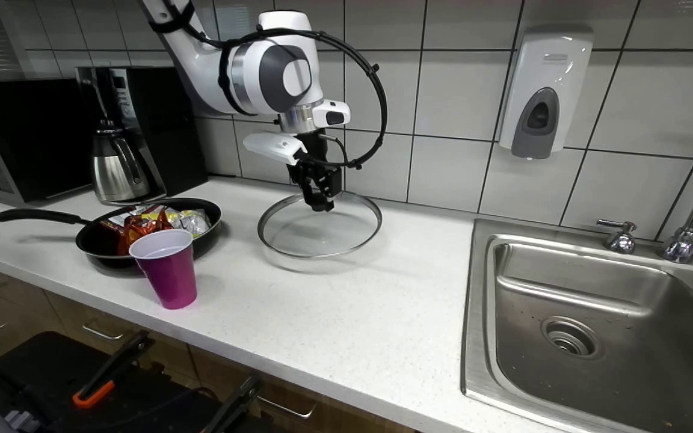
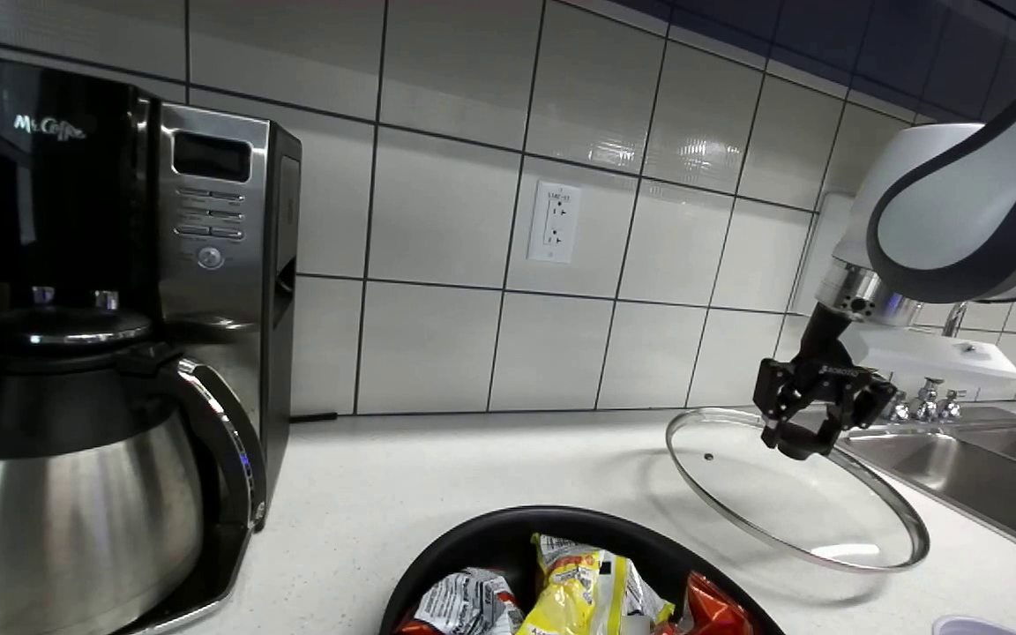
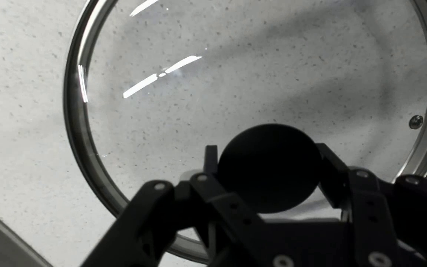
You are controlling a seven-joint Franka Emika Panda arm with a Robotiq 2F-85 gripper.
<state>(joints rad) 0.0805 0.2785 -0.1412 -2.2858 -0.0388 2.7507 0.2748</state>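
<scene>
My gripper [image 1: 320,203] is closed around the round black knob [image 3: 269,168] of a clear glass lid with a metal rim. The lid shows in both exterior views [image 1: 298,236] [image 2: 781,503] and fills much of the wrist view [image 3: 184,122]. It looks slightly tilted, a little above the white counter [image 1: 334,325], with its shadow beneath. The fingers touch both sides of the knob in the wrist view. A black frying pan [image 1: 95,248] with several shiny snack bags [image 2: 596,595] stands beside the lid. A magenta cup [image 1: 172,273] stands upright in front of the pan.
A coffee maker [image 2: 217,309] with a steel carafe [image 1: 119,171] and a microwave [image 1: 27,138] stand behind the pan. A steel sink [image 1: 563,288] with a faucet [image 1: 680,243] lies at the opposite end. A soap dispenser [image 1: 548,90] hangs on the tiled wall.
</scene>
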